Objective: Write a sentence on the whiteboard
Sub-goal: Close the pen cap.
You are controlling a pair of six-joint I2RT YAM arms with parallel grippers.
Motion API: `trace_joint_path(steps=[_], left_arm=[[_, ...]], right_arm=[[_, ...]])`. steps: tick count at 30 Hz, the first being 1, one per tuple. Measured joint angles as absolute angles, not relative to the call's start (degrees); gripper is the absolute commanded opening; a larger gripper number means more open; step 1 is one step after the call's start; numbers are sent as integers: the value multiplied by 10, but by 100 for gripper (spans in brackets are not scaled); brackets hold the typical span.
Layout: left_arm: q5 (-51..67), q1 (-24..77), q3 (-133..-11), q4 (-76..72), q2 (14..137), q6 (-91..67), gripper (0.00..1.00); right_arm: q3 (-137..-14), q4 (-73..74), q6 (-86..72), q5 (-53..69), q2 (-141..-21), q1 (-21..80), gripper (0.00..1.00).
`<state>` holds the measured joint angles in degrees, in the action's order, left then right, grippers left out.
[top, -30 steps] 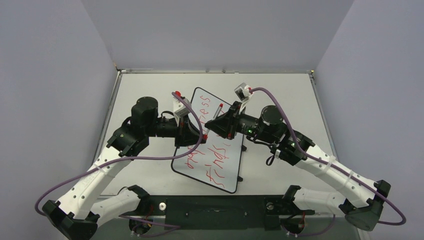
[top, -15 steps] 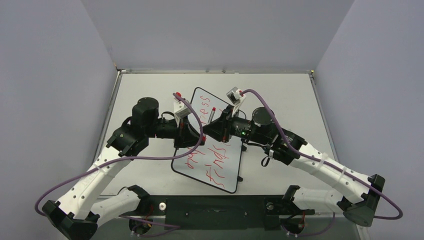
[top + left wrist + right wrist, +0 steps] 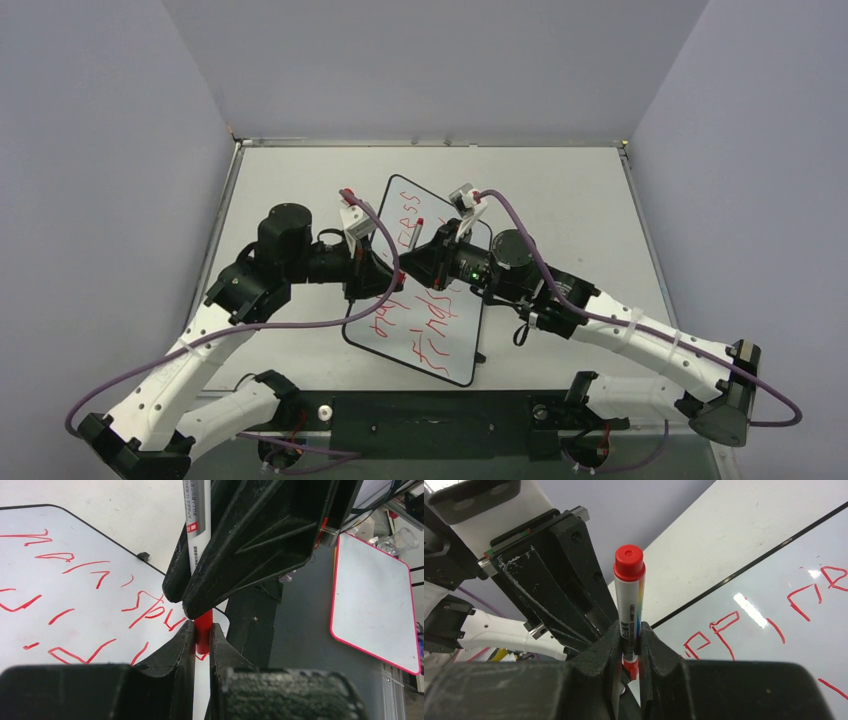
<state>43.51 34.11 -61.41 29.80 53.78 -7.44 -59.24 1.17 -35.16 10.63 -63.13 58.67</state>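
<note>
Right gripper pinches marker barrel, left gripper pinches red cap; hold aligned, move straight along barrel axis.

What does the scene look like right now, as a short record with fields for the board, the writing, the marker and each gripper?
whiteboard: lies flat on the table, turned at an angle between the two arms
sentence: red handwriting in two rough lines on the whiteboard
red marker: held by both grippers at once
left gripper: shut on the red marker's lower red end
right gripper: shut on the red marker's white barrel
</note>
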Motion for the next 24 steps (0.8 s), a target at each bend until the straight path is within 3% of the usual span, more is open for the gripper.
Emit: trace_joint_path(steps=[13, 24], left_arm=[[348, 342, -607, 322, 517, -99, 0], [288, 352, -607, 330, 495, -98, 0]], right_arm=[[-582, -34, -404, -64, -674, 649, 0], [-575, -53, -454, -138, -683, 672, 0]])
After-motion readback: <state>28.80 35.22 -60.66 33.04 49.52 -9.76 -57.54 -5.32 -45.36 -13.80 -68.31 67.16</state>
